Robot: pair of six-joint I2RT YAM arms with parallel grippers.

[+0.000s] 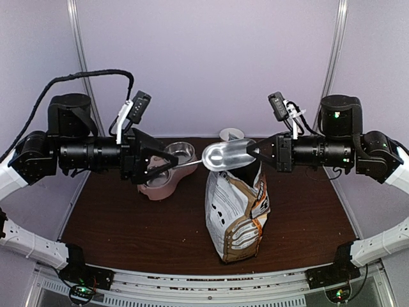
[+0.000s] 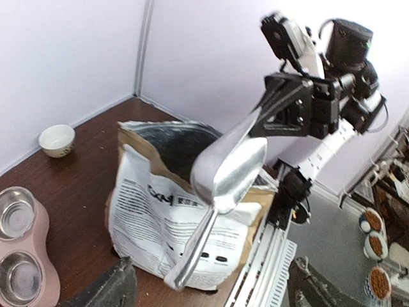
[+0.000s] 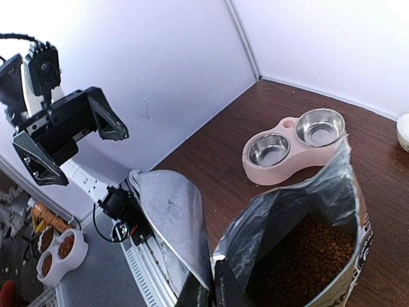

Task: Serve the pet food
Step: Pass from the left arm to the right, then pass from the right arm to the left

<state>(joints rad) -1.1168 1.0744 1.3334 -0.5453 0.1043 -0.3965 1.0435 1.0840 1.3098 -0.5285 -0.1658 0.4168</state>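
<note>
Right gripper (image 1: 251, 153) is clamped on the front lip of the shiny metal scoop (image 1: 225, 155), which I see held level just over the open mouth of the white-and-kraft printed bag (image 1: 238, 204).

Left gripper (image 1: 171, 164) is spread wide. The scoop's thin handle points into the gap between its fingers, but I cannot tell whether it touches them.

The small brown kibble pellets (image 3: 300, 256) lie inside the bag, below its silver lining.

The bag stands upright on the dark brown table (image 1: 128, 224). The pink double-bowl feeder (image 1: 160, 185) sits to its left, under the left gripper. A small white bowl (image 2: 56, 139) sits by the back wall.
</note>
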